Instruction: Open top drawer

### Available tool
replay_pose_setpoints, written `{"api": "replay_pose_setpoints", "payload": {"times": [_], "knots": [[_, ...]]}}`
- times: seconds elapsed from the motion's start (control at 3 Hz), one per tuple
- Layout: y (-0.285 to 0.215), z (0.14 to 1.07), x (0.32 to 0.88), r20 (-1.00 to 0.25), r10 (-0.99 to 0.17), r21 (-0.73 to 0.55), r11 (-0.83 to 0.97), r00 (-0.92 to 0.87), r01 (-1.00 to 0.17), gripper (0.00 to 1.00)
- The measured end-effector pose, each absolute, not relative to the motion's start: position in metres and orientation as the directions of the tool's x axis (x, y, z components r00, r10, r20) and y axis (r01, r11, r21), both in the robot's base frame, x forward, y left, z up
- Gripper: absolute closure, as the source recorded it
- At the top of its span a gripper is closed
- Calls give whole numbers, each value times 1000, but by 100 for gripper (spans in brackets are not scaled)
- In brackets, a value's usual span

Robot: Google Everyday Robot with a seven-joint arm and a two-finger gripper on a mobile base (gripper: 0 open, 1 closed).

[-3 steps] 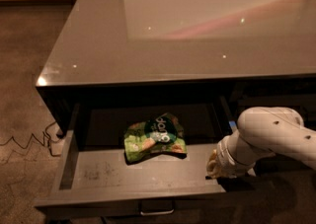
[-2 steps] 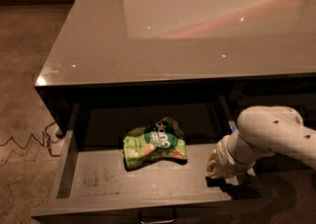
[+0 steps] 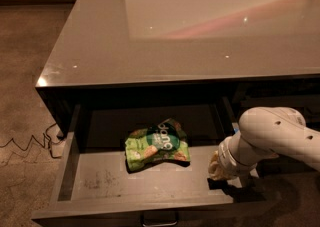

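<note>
A black cable point(image 3: 30, 143) squiggles across the floor at 9 o'clock. The top drawer point(image 3: 67, 171) stands pulled out at 6 o'clock, below the glossy countertop point(image 3: 100, 46), with a green snack bag point(image 3: 157, 143) lying inside. At 4 o'clock the gripper point(image 3: 219, 167) sits by the drawer's right inner wall; whether it is apart or together cannot be told.

1. The green snack bag point(image 3: 157, 145) lying in the open top drawer point(image 3: 110, 183) has large white lettering across a dark patch. The letters are too unclear to read.
2. The gripper point(image 3: 218, 167), at the drawer's right end above its floor, bears no readable mark.
</note>
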State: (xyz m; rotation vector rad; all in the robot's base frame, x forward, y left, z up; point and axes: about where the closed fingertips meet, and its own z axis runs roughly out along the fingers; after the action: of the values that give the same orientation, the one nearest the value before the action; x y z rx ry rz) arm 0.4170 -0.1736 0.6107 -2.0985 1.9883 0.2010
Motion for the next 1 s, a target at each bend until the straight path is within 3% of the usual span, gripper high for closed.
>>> {"api": "replay_pose_setpoints", "payload": {"times": [0.33,0.67,1.0], "knots": [[-174,611,417,-265,-962,-81,-43,63,-996,27],[-174,611,417,-265,-962,-81,-43,63,-996,4],[-174,611,417,-265,-962,-81,-43,63,-996,0]]}}
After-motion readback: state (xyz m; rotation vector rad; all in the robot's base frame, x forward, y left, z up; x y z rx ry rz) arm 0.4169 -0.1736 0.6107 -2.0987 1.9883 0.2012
